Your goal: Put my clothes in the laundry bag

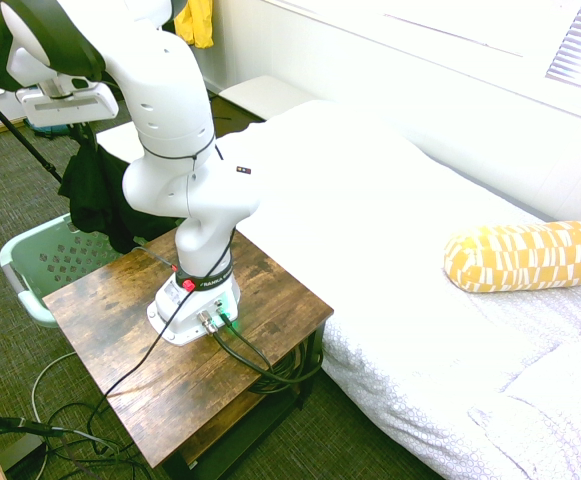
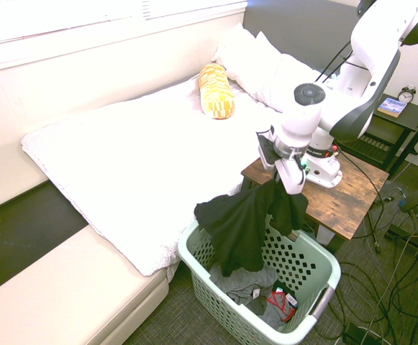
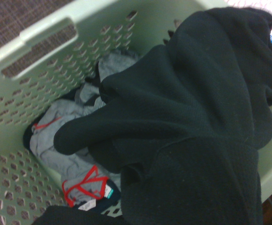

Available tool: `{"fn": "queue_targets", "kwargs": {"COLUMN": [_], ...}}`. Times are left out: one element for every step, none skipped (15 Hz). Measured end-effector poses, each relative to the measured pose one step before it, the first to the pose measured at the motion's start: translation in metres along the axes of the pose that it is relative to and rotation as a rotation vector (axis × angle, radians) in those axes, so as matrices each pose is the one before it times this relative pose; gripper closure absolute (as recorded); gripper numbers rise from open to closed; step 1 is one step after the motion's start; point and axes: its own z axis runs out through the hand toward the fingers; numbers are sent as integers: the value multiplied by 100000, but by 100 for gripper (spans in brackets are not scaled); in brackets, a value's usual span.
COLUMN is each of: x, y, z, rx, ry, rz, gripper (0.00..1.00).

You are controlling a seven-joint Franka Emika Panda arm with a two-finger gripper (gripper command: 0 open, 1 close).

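Note:
The clothes, one black garment [image 2: 243, 223], hang in floppy folds from my gripper [image 2: 286, 183], which is shut on the top of the fabric. The garment dangles over the far end of the mint-green laundry basket [image 2: 322, 260], and its lower edge reaches below the rim. From the other side, the black garment [image 1: 95, 195] hangs under my wrist, above the basket [image 1: 30, 268] on the floor beside the bed. Up close, the black garment [image 3: 192, 131] covers much of the basket's perforated wall [image 3: 37, 51].
Grey and red-trimmed clothes [image 2: 244, 284] lie inside the basket. A wooden side table [image 2: 356, 205] stands right next to it. The white bed [image 2: 144, 151] holds a yellow pillow [image 2: 216, 90]. A yellow jacket [image 1: 195, 20] hangs at the far wall.

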Motion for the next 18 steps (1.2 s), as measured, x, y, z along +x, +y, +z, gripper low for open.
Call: {"fn": "queue_targets", "kwargs": {"x": [-381,-125,44,98,93,162,177,198,232,396,928,1801,2539,3140,3568,3584,3748,4070], "y": [-210,-208,-205,-176,-145,-113,-61,-19,-4,1,21,91,236,489,903,1394,1919,2449], "z": [846,577,305,209,111,50,-22,-31,-21,-54,-172,-381,-568,-689,-764,-828,-907,-989], "rx": [-1773,-1306,-613,-248,-128,151,109,67,48,120,393,767,1046,1013,685,159,174,462], "ry": [-1356,-893,-651,-1035,-889,-571,-264,-90,-52,-59,-4,99,-66,-379,-98,529,578,238], "rz": [-832,-445,-130,-54,47,244,337,418,495,816,1754,2661,2887,3221,3849,4229,4729,5288], "gripper": [0,0,0,0,0,0,0,0,0,0,0,0,0,0,0,0,0,0]}}
